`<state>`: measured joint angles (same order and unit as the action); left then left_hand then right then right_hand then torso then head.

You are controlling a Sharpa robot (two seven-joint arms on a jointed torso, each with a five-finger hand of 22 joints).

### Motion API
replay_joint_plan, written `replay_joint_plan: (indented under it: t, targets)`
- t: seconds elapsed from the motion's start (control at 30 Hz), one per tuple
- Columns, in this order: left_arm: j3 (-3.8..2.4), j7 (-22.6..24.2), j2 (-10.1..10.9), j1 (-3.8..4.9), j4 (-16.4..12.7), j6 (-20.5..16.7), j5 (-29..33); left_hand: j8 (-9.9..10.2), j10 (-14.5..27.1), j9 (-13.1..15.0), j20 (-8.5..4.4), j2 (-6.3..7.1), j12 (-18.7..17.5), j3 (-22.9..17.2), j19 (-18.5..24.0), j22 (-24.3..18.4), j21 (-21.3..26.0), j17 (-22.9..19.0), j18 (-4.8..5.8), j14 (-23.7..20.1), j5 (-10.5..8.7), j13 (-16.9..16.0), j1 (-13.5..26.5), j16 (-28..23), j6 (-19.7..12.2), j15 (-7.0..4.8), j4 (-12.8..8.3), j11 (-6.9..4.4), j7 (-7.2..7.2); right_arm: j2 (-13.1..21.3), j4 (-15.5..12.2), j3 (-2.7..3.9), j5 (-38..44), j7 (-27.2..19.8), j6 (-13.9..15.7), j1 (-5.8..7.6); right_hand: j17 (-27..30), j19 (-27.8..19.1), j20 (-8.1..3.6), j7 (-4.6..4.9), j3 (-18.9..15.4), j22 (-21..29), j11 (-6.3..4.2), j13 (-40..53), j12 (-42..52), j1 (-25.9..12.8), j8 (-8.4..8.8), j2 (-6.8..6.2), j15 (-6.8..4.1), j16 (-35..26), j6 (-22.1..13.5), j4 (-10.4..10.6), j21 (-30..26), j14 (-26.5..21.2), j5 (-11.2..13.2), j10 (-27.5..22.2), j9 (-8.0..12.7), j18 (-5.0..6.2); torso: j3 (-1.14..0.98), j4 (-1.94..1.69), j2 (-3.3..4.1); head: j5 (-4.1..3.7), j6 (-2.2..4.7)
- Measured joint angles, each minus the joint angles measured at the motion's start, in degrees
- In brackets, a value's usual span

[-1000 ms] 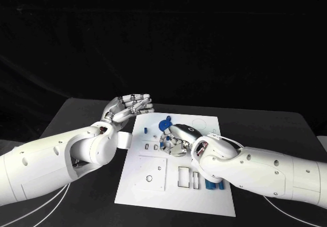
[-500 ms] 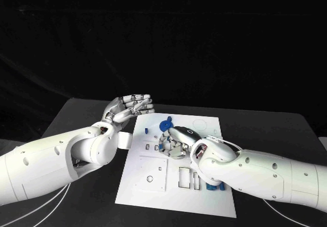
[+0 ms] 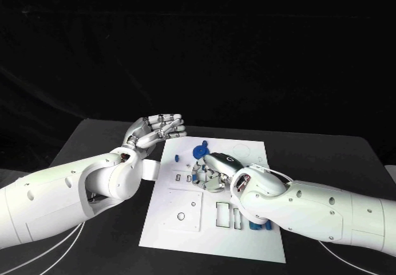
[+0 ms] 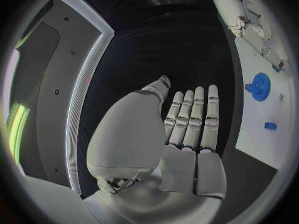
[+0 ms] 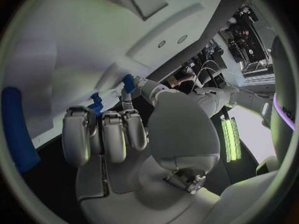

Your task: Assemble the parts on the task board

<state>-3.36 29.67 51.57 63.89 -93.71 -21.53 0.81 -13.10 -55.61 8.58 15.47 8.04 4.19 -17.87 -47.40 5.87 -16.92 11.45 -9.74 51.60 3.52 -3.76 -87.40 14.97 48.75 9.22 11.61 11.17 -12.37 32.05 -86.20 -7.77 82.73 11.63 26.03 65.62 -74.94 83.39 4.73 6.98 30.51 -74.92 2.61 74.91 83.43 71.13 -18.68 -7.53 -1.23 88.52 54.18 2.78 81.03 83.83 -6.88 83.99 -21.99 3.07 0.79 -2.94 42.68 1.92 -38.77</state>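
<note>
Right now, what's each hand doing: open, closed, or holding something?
Left hand: open, fingers straight, holding nothing, raised beside the white board.
Right hand: above the board, fingers curled; cannot tell whether it holds a part.

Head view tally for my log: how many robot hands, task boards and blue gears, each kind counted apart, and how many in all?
Robot hands: 2, the left hand and the right hand
Task board: 1
Blue gear: 1
Total: 4

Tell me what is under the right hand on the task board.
The right hand is held fingers-down above the task board, near small blue parts at its fingertips. Whatever lies beneath its palm is covered.
</note>
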Motion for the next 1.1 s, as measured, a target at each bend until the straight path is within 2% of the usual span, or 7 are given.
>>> replay_joint_plan:
  t: [0.4,1.1]
  targets:
    - [0.00,-0.1,0.0,0.01,0.0,0.0,0.0,0.0,0.0,0.0,0.00,0.00,0.0,0.0,0.0,-0.1,0.0,0.0,0.00,0.0,0.00,0.0,0.0,-0.2,0.0,0.00,0.0,0.00,0.00,0.0,0.0,-0.02,1.2,0.3,0.1,-0.12,0.0,0.0,0.00,0.66,0.0,0.0,0.00,0.0,-0.6,-0.6,0.31,-1.04,0.00,0.0,-0.7,0.0,-0.5,0.0,-0.2,0.0,0.2,0.00,0.02,0.00,0.00,-0.15,-0.09]
    - [0.00,-0.3,0.1,0.00,0.0,0.1,0.0,0.0,0.0,-0.1,-0.21,0.00,0.0,0.0,-0.2,-0.1,0.0,0.0,0.00,0.0,0.00,0.0,0.0,-0.2,0.0,0.00,0.0,0.00,0.00,0.0,0.1,-0.15,2.1,0.7,0.3,-0.29,0.0,-0.4,0.42,1.53,-0.9,0.0,0.83,0.0,-1.5,-2.1,1.54,-2.49,0.23,0.0,-2.0,0.9,-1.2,0.2,-0.2,-0.8,0.5,0.00,0.05,-0.01,0.00,-0.37,-0.29]
